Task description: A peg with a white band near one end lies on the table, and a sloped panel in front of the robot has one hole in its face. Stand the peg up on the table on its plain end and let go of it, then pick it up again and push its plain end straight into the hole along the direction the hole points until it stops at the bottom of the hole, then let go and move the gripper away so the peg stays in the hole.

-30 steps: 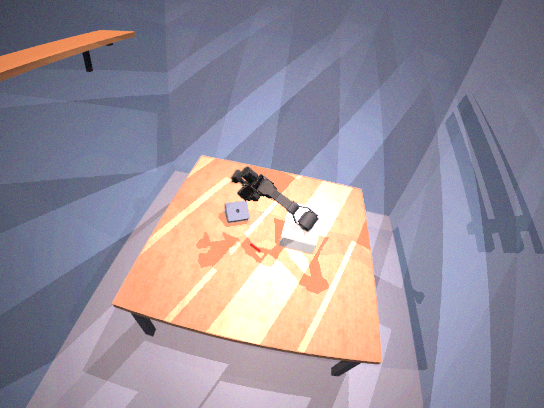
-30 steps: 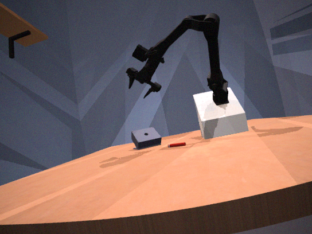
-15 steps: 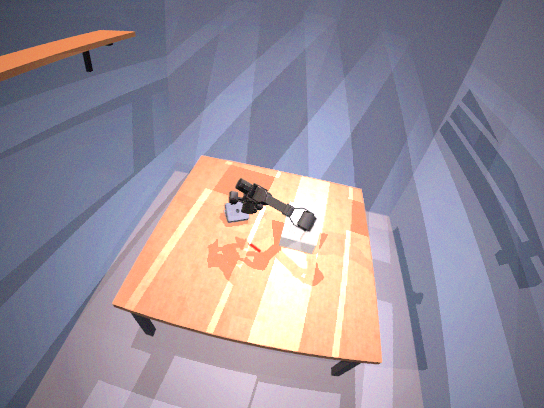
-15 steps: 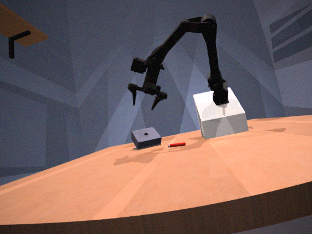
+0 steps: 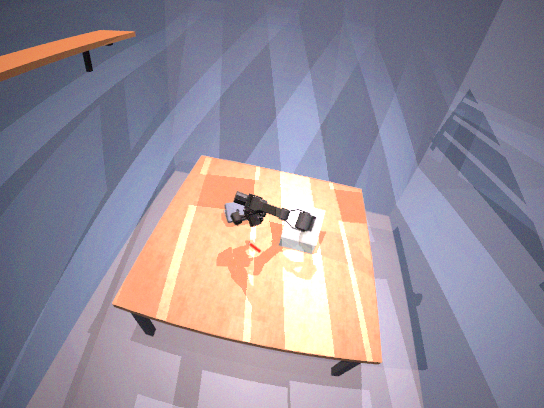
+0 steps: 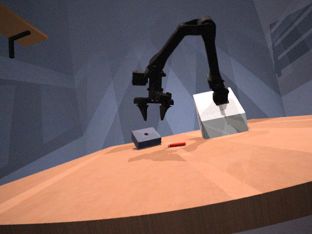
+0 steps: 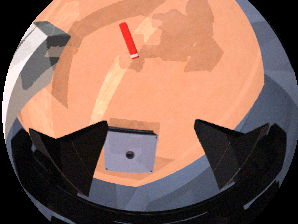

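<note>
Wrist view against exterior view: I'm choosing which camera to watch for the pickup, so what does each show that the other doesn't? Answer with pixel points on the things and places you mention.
Only the wrist view: the layout seen from above between the fingers, with the panel's hole (image 6: 146, 133) (image 7: 130, 155) face-on.

Only the exterior view: the arm's raised linkage (image 6: 198, 27), the gripper (image 6: 154, 120) (image 7: 152, 124) hanging above the table, and the bench-like board (image 6: 20, 21) at upper left.

Both: the open gripper, the sloped panel (image 6: 147, 141) (image 7: 142, 145), the white block (image 6: 219, 107) (image 7: 25, 55) and the red peg (image 6: 178, 144) (image 7: 128, 40) lying down.
</note>
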Action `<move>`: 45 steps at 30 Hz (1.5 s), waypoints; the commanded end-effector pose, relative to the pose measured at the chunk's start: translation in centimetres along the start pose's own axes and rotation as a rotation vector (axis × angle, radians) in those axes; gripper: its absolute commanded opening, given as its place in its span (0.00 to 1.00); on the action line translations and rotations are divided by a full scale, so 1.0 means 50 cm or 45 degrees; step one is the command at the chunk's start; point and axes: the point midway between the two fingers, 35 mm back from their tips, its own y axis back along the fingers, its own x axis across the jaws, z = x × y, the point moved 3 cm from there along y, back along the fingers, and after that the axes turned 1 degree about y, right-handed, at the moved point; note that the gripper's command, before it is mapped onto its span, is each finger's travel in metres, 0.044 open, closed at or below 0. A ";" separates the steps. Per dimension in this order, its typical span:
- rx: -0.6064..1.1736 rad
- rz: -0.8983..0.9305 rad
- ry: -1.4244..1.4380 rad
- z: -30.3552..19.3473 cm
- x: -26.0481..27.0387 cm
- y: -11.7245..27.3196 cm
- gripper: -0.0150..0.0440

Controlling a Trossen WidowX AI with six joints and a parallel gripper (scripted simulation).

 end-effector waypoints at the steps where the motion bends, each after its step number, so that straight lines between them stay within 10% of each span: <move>1: -0.098 0.035 0.107 0.034 0.011 -0.023 1.00; 45: -0.334 0.076 0.412 0.136 0.034 -0.156 1.00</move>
